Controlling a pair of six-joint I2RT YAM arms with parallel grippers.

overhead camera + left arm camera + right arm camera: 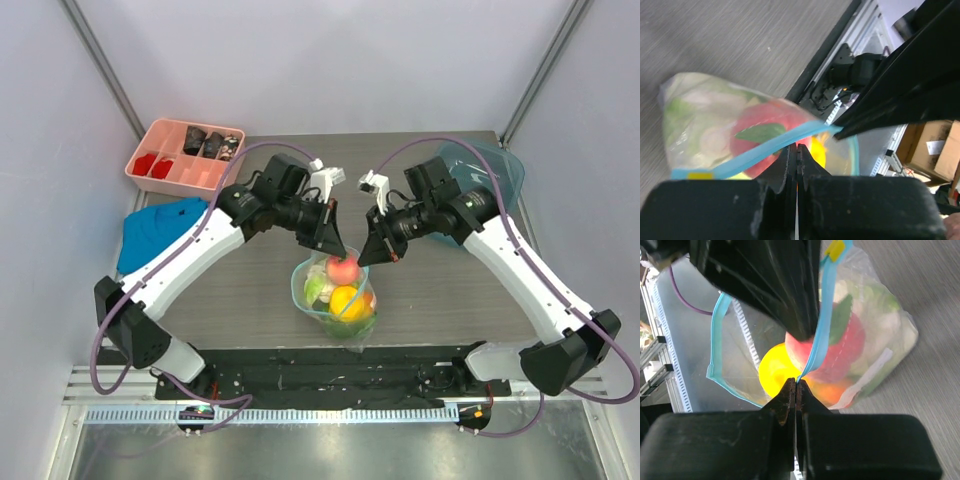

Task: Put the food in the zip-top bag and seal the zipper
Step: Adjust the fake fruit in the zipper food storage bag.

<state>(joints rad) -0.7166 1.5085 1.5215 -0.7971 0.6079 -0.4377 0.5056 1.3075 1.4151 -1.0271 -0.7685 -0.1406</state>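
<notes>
The clear zip-top bag (337, 297) hangs between my two grippers above the table's middle. It holds the pale green cabbage (317, 288), a red fruit (343, 268), a yellow fruit (346, 301) and an orange fruit (832, 390). My left gripper (335, 243) is shut on the light-blue zipper (765, 150) at one end. My right gripper (372, 250) is shut on the zipper (817, 347) partway along one side of the mouth. In the right wrist view the mouth gapes open on the near side (715, 340).
A pink divided tray (186, 155) with dark and red pieces stands at the back left. A blue folded cloth (160, 228) lies at the left. A teal bowl (495, 170) sits at the back right, behind my right arm.
</notes>
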